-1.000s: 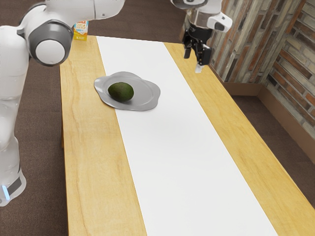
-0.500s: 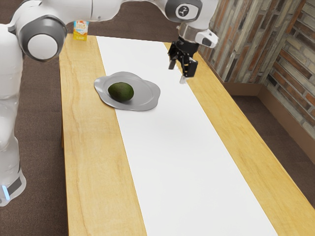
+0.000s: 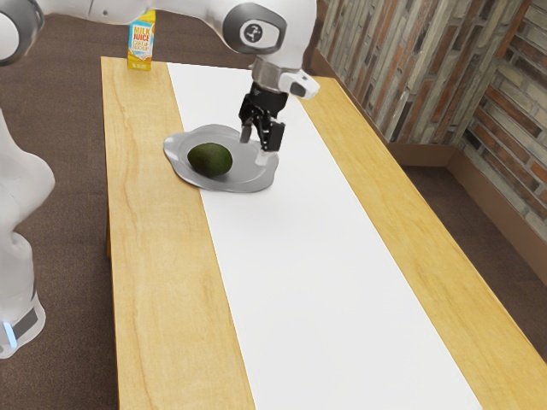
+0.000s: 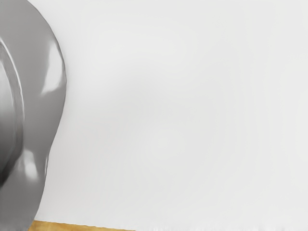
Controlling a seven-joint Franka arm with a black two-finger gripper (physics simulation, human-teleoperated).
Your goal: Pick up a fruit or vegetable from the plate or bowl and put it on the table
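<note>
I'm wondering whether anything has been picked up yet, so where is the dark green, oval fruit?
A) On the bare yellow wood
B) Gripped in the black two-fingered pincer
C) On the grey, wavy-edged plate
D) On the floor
C: the dark green, oval fruit rests on the grey, wavy-edged plate, apart from the black two-fingered pincer.

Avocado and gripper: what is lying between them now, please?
In the exterior view, no other object lies between the gripper and the avocado; that stretch shows bare grey plate.
</note>
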